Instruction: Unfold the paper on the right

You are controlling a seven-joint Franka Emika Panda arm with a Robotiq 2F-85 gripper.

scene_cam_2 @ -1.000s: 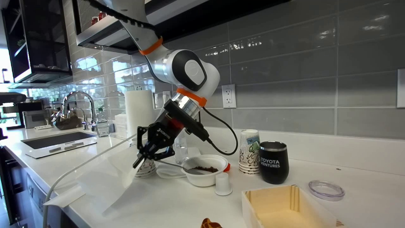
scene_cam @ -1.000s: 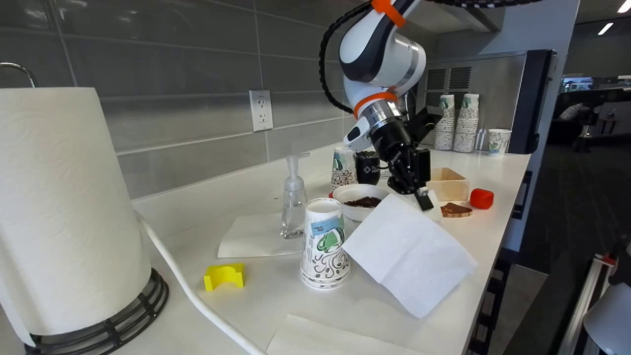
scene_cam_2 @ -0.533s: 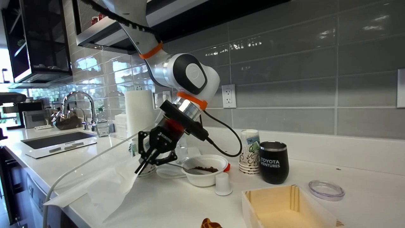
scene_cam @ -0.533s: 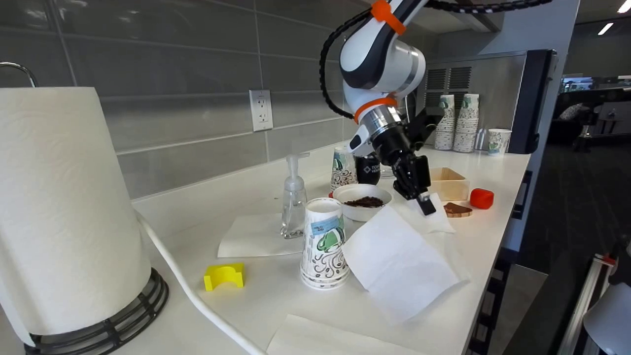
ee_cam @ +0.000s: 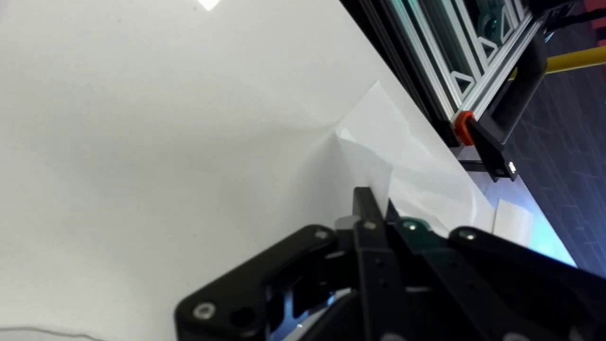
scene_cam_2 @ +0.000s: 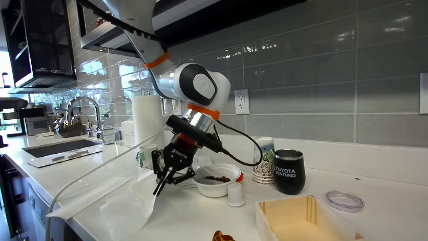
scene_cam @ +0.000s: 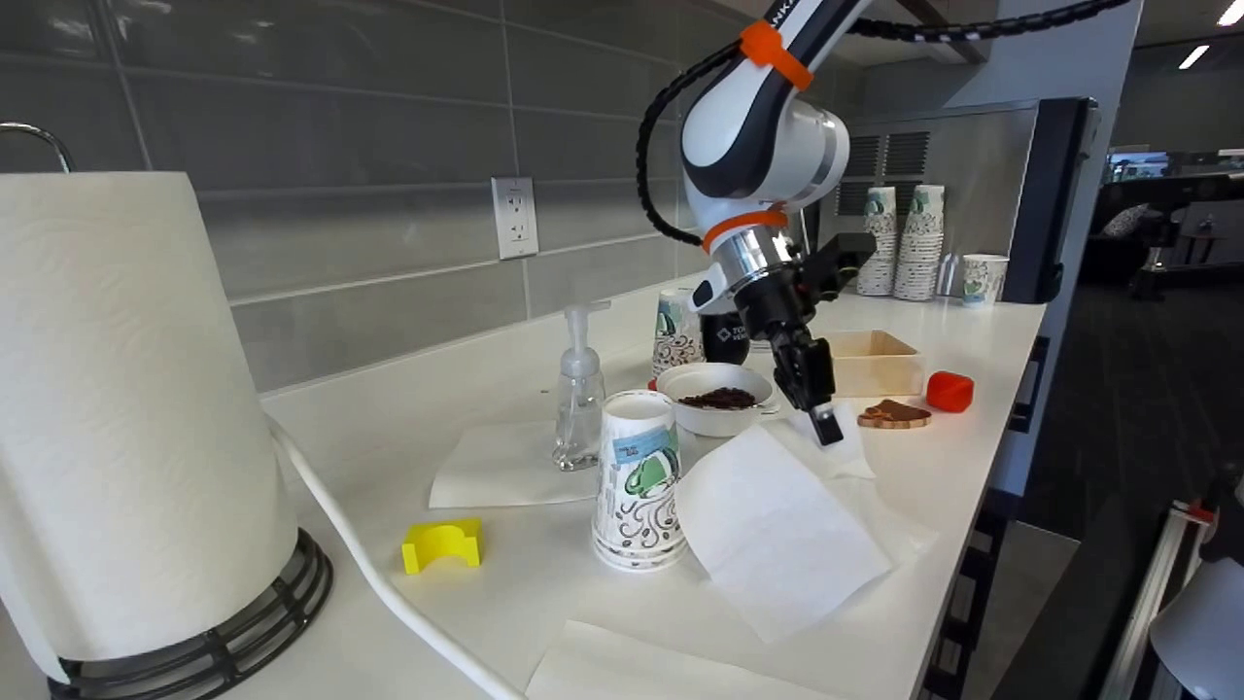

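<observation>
The white paper point(scene_cam: 787, 535) lies partly opened on the counter beside a stack of cups, near the front edge. One crumpled flap rises toward my gripper. My gripper point(scene_cam: 828, 428) is shut on the paper's raised edge, just above the counter. In an exterior view the fingertips point(scene_cam_2: 157, 190) pinch the edge of the paper point(scene_cam_2: 128, 207), which slopes down and away from them. In the wrist view the paper point(ee_cam: 364, 161) passes between the nearly closed fingers point(ee_cam: 378, 199). The fingers and cups hide part of the paper.
The cup stack point(scene_cam: 639, 496) stands close beside the paper. A white bowl point(scene_cam: 714, 418) with dark bits is behind it. A wooden box point(scene_cam_2: 301, 217), black tumbler point(scene_cam_2: 289, 172) and red object point(scene_cam: 950, 391) are farther along. Other papers point(scene_cam: 515, 465), a yellow block point(scene_cam: 442, 544) and a white cable point(scene_cam: 379, 574) lie nearby.
My gripper has moved lower and toward the wooden box's side, pulling the paper's edge along. The paper has come down closer to the counter, and a flap now spreads out behind its top layer.
</observation>
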